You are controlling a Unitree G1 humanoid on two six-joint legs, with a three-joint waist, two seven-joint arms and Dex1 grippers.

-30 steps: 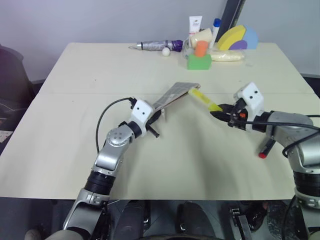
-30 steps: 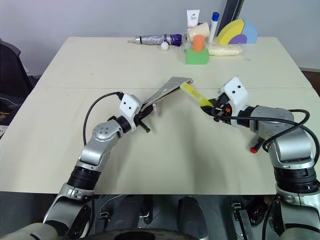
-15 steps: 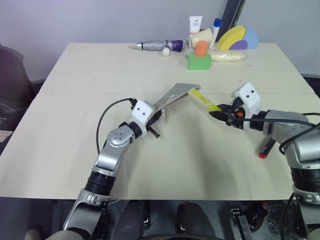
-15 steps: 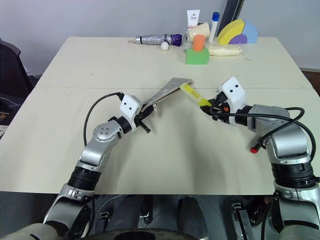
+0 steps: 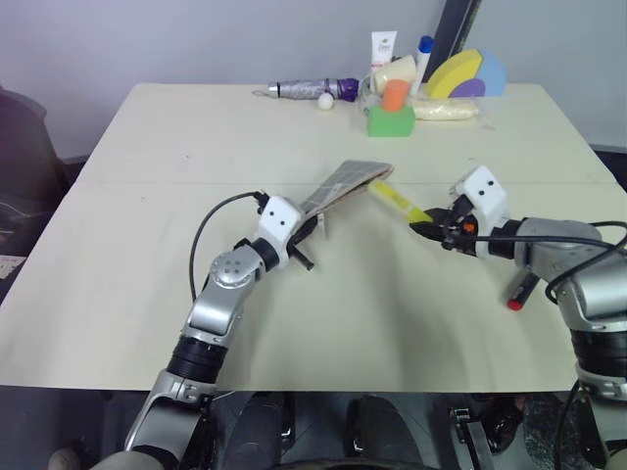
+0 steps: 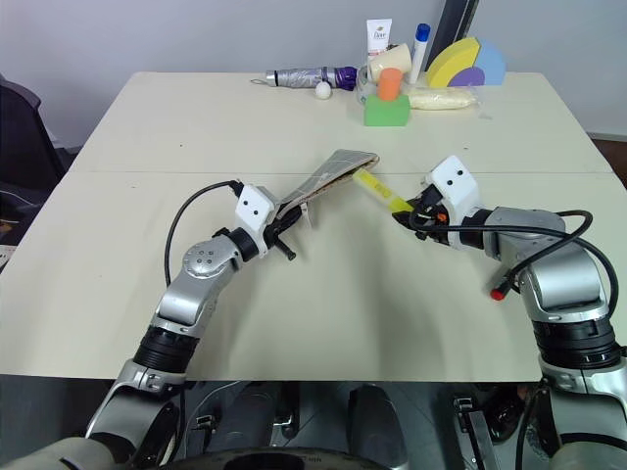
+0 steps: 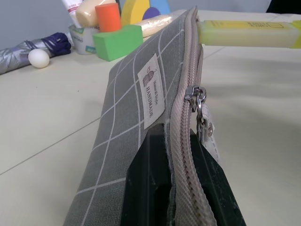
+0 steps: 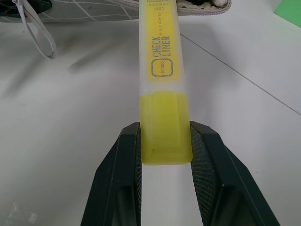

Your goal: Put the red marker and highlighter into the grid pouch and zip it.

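Note:
My left gripper is shut on the near end of the grid pouch, holding it slanted up off the table. The pouch's white label and zipper pull hang close to the left fingers. My right gripper is shut on the yellow highlighter. The highlighter's far end is just at the edge of the pouch's open mouth. The red marker lies on the table beside my right forearm, red end nearest me.
Along the table's far edge lie a folded umbrella, a white ball, a green block with an orange cylinder on it, a white tube and coloured arch shapes.
The highlighter's far end has come down a little at the pouch's mouth, with the right gripper getting no nearer the pouch. The left arm and pouch have stayed still.

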